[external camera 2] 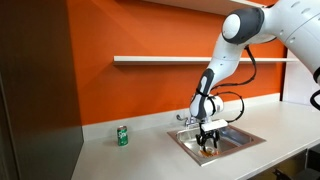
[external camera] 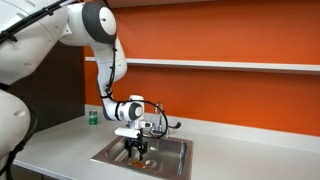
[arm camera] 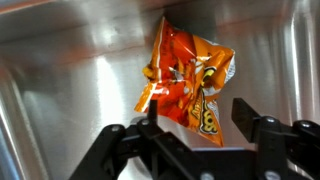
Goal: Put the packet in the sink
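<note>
Well, starting from the left in an exterior view, the small green can [external camera: 92, 117] stands upright on the pale surface [external camera: 55, 140]. It is well apart from the sink [external camera: 172, 160], so it is not in danger. Next comes the arm [external camera: 110, 60], which reaches down so that the jaws are inside the basin.

In the wrist view the jaws are open wide, and their fingers [arm camera: 250, 120] stand on either side of the lower end of the packet [arm camera: 186, 85]. The one at the left of the picture is very near the packet's lower corner. The one at the right stands clear, with bare steel between. As far as I can judge they hold nothing, but I cannot tell if the left one touches the crinkled foil.

The packet itself is in the sink, against the steel. It seems to lie on the floor of the basin, though it may lean on a wall. To the right in the exterior view, the chrome tap [external camera: 166, 125] stands at the back rim, just beside the wrist.

The task looks almost finished, so the risks are in the leaving. If the foil clings to a finger, lifting can drag the packet up and drop it on the rim or outside. If the arm rises with a swing to the right, the wrist can knock a tap handle. A straight rise with the jaws open avoids both, I think.
</note>
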Robot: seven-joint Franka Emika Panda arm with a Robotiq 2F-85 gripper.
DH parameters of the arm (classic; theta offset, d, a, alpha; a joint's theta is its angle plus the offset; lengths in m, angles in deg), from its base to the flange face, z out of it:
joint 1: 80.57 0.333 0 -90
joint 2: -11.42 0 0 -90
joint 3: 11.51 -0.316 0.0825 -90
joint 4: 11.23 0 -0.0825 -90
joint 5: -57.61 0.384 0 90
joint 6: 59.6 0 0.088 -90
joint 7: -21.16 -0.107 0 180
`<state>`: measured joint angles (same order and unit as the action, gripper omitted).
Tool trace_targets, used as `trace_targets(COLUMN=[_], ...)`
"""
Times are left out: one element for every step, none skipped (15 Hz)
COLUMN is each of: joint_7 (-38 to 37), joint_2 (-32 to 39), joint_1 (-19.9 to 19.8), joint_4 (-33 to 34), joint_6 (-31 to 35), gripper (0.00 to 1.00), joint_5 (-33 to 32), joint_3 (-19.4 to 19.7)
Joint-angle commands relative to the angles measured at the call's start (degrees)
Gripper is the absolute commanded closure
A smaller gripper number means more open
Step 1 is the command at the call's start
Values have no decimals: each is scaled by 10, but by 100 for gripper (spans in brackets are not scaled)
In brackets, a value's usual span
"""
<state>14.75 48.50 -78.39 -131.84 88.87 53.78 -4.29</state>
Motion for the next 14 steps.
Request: trace_targets(joint_7=[-22,-22,-26,-27,-30,-32,-38,-40,-45,-52,-58,-66,-72,-78], joint_2=[-49,-57,-66,-74,-82,-89,-98,-107,-117,-126,-139,-152,-164,-177], joint_1=[8,7,9,10,11,11,14,13,14,18,20,22,23,23], joint_4=[-19,-21,-24,-26,-30,-32,-37,-42,-51,-58,-68,-78,-87,-97], joint_6=[-21,-21,-22,-23,-24,-26,-27,-31,-33,-34,-36,-37,-39,-42], gripper=[0,0,0,0,0,0,0,0,0,0,0,0,0,0], joint_5=[-6,-6,-8,-9,-10,-11,-14,-13,-16,-22,-27,-33,-38,-42], joint_3=[7,6,8,7,8,7,10,9,11,14,17,21,23,25])
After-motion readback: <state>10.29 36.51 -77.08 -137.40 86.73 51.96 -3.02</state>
